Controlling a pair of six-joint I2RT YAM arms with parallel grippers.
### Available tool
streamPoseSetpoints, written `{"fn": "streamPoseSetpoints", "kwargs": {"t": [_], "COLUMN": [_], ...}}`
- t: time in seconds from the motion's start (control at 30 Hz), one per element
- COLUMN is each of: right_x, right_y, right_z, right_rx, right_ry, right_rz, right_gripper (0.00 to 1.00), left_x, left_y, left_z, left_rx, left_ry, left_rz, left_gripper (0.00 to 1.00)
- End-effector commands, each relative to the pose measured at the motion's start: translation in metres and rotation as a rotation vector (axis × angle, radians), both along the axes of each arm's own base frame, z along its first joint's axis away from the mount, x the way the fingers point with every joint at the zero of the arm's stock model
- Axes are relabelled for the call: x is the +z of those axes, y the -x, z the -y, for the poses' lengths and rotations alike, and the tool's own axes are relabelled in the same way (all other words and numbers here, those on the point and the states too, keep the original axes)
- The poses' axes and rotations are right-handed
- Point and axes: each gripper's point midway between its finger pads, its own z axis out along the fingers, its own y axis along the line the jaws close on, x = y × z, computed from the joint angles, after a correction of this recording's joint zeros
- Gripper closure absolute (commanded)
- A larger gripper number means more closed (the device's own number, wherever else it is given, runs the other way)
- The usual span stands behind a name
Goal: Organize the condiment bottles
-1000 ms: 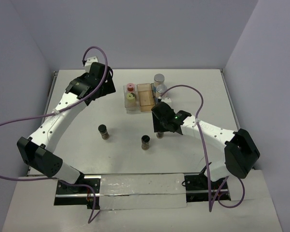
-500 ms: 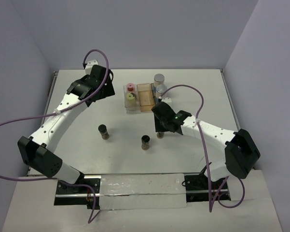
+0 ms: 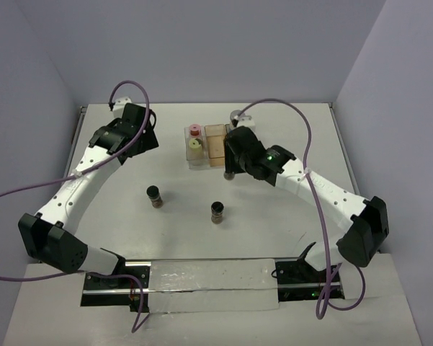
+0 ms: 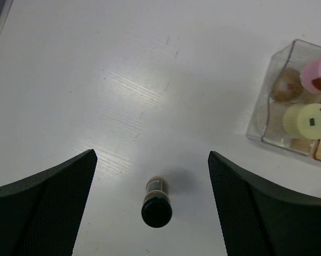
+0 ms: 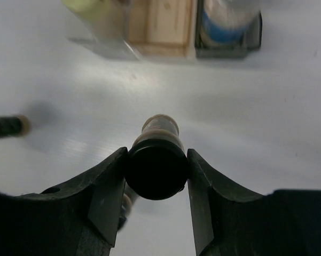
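My right gripper (image 5: 156, 173) is shut on the black cap of a dark jar (image 5: 157, 160), held off the table just in front of the tray; in the top view the gripper (image 3: 232, 167) hides most of that jar (image 3: 229, 174). Two more black-capped jars (image 3: 154, 195) (image 3: 217, 211) stand on the table. The first of these shows in the left wrist view (image 4: 156, 205), far below my open, empty left gripper (image 4: 149, 154) (image 3: 140, 135). The clear compartment holds a pink-capped bottle (image 3: 194, 130) and a cream-capped bottle (image 3: 194, 144). A blue-labelled bottle (image 5: 228, 21) stands in the grey compartment.
The tray's amber compartment (image 3: 216, 144) lies between the clear one (image 4: 267, 114) and the grey one (image 5: 253, 40). A pale cap (image 3: 235, 114) shows behind my right arm. Purple cables loop above both arms. A clear strip (image 3: 202, 282) runs along the table's near edge.
My right gripper closed on the jar, lifted it and carried it toward the tray. My left arm swung a little to the left and stayed open.
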Motion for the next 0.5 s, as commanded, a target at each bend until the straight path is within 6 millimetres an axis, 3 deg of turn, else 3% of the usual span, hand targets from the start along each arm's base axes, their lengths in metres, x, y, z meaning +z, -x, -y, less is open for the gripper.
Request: {"fn": "streamPoseSetpoints", "kwargs": {"t": [0.0,0.1,0.17,0.23,0.33,0.47], "right_x": [0.042,0.072,0.068,0.082,0.071,0.075], "right_y": [-0.031,-0.057,-0.072,-0.088,-0.109,-0.131], "right_z": [-0.015,-0.030,-0.038,-0.043,-0.051,-0.056], "right_rx": [-0.002,-0.008,-0.010,-0.023,-0.034,-0.048], "right_ry": [0.018,0.010,0.031,0.019,0.038,0.015], "right_rz": [0.107,0.162,0.155,0.179,0.163,0.164], "right_gripper": [0.80,0.80,0.80,0.80,0.80,0.80], "left_x": [0.015,0.015,0.014,0.015,0.016,0.024], "left_y": [0.005,0.005,0.006,0.007,0.009,0.013], "left_z": [-0.025,-0.035,-0.041,-0.047,-0.062,-0.077], "left_rx": [0.065,0.079,0.082,0.089,0.119,0.143], "left_ry": [-0.028,-0.022,-0.014,-0.014,-0.025,-0.024], "left_rz": [0.050,0.045,0.044,0.048,0.049,0.069], "left_gripper": [0.07,0.07,0.07,0.07,0.07,0.07]}}
